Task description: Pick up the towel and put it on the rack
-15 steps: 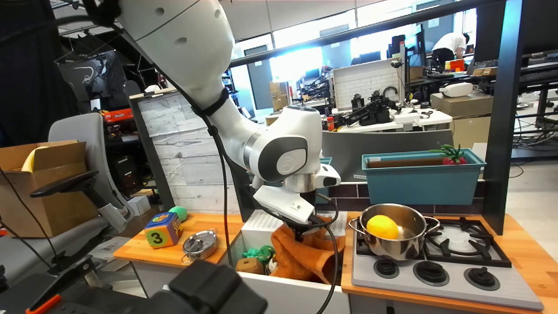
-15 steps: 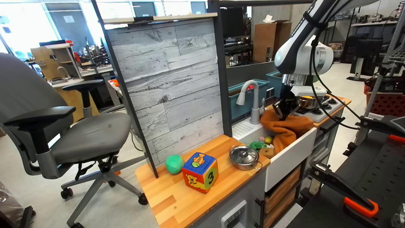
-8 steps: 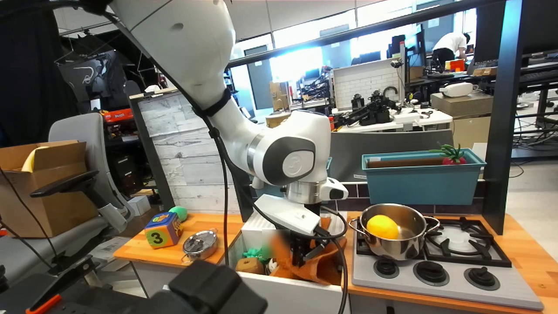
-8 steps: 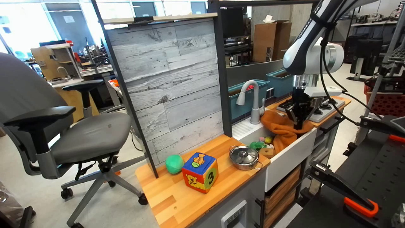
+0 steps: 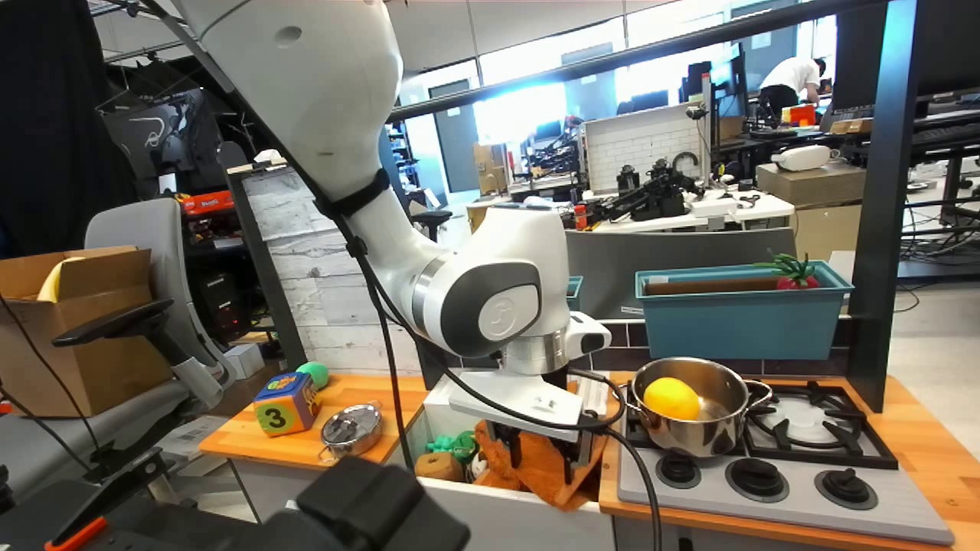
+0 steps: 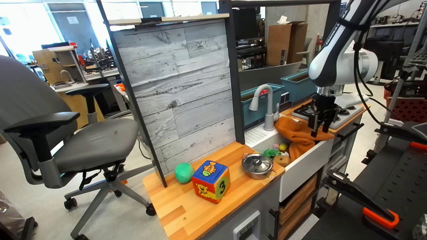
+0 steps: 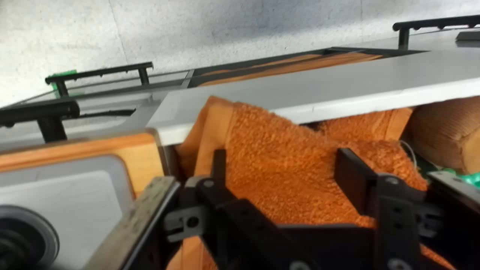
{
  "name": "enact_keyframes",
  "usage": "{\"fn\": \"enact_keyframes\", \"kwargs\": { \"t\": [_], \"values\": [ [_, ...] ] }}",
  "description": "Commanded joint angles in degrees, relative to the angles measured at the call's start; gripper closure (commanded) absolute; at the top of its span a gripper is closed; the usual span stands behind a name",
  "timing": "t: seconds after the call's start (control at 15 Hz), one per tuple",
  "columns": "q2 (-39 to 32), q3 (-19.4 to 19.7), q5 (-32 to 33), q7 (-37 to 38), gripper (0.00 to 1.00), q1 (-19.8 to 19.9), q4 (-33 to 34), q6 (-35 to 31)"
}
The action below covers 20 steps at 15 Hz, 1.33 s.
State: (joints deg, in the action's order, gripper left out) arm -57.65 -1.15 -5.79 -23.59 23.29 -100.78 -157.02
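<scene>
The orange towel [image 5: 540, 451] lies creased in the white sink basin, and a corner of it laps over the front wall. In both exterior views my gripper [image 6: 320, 131] stands over the right part of the towel, pointing down. Seen from the wrist, the gripper [image 7: 283, 157] has its two black fingers [image 7: 354, 176] wide apart, with the fuzzy towel [image 7: 292, 187] spread out below and between them. Neither finger pinches the cloth. Whether the fingertips touch it I cannot tell. Nothing in view can be clearly made out as the rack.
Right of the sink, a steel pot [image 5: 716, 428] holding a yellow round object [image 5: 671, 399] stands on the stove. Behind the basin rises a grey faucet [image 6: 268, 110]. Several toys [image 6: 272, 153] lie at the basin's left end. A lidded pot [image 6: 257, 165] and a cube [image 6: 211, 181] occupy the left counter.
My gripper has moved toward the stove side and the front of the sink, turned, and opened its fingers. The towel's front corner now laps over the sink's front wall.
</scene>
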Motion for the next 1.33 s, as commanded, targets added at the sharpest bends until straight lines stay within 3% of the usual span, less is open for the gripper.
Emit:
{"fn": "enact_keyframes", "kwargs": {
  "t": [0.0,0.2,0.53,1.27],
  "values": [
    [0.0,-1.7,3.1,-2.3,0.00,1.3,-0.1,-6.9],
    [-0.2,-3.2,3.9,-1.3,0.00,1.7,1.2,-7.2],
    [-1.0,-5.9,1.6,0.7,0.00,2.2,5.4,0.5],
    [-10.9,-4.0,-2.4,10.5,0.00,-2.5,23.4,14.7]
  ]
}}
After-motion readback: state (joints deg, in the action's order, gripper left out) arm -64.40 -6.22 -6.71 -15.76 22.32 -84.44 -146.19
